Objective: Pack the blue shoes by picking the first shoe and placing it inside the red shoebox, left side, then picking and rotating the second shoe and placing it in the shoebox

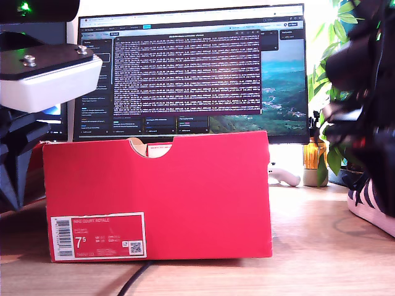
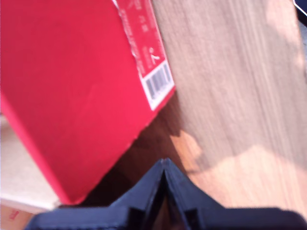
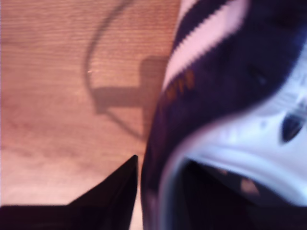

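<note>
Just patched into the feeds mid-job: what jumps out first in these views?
The red shoebox fills the middle of the exterior view, standing on the wooden table with its 7.5 label facing the camera and a lit monitor behind it. At the exterior view's right edge a blue shoe peeks in; the second wrist view shows my second gripper right at its collar. My first gripper hovers by the box's corner, jaws together.
</note>
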`<state>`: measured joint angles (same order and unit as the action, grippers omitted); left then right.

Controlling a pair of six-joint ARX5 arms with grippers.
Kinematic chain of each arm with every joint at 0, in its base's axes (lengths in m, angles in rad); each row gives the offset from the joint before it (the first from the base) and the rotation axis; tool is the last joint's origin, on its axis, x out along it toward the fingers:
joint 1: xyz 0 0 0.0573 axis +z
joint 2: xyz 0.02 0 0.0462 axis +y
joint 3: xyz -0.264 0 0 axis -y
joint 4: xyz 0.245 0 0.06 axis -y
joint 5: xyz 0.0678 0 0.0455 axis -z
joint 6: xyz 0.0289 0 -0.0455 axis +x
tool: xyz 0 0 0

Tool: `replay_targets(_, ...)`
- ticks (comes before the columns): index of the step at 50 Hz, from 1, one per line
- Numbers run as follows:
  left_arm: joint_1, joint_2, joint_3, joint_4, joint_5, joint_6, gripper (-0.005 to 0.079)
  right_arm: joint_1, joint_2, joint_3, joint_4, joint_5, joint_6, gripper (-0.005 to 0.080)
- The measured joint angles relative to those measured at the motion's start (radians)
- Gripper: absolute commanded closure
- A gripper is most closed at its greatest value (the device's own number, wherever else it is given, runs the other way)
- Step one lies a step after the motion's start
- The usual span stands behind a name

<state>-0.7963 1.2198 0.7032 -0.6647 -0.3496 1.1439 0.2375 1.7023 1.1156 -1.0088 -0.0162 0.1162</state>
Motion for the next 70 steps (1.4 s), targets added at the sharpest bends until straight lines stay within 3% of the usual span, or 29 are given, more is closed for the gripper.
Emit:
replay_targets(1,0.0,0.0,0.0,0.0,0.0,0.0,0.0762,0.0,-0.001,0.0,0.001,0.0,-0.003,0.0775)
replay_targets(24,0.0,0.0,0.0,0.075,0.064,0.008,0.0762,-0.001,-0.003,0.0,0.015,-0.09,-0.013,0.0765)
replay_targets(32,0.0,0.0,0.0,0.083,0.074,0.008,0.0762,0.009,-0.011,0.0,0.038,-0.172,-0.011,0.0765)
replay_targets(43,0.0,0.0,0.0,0.084,0.09,0.008,0.0762,0.074,-0.118,0.004,0.034,-0.328,-0.004,0.0765)
replay_targets(54,0.0,0.0,0.0,0.083,0.09,0.008,0.0762,0.106,-0.244,0.215,-0.046,-0.338,0.052,0.0765)
replay_targets(61,0.0,0.0,0.0,0.082,0.092,0.008,0.0762,0.129,-0.263,0.322,0.021,-0.344,0.093,0.0765)
replay_targets(70,0.0,0.0,0.0,0.082,0.094,0.008,0.0761,0.234,-0.223,0.313,0.097,-0.359,0.164,0.0765)
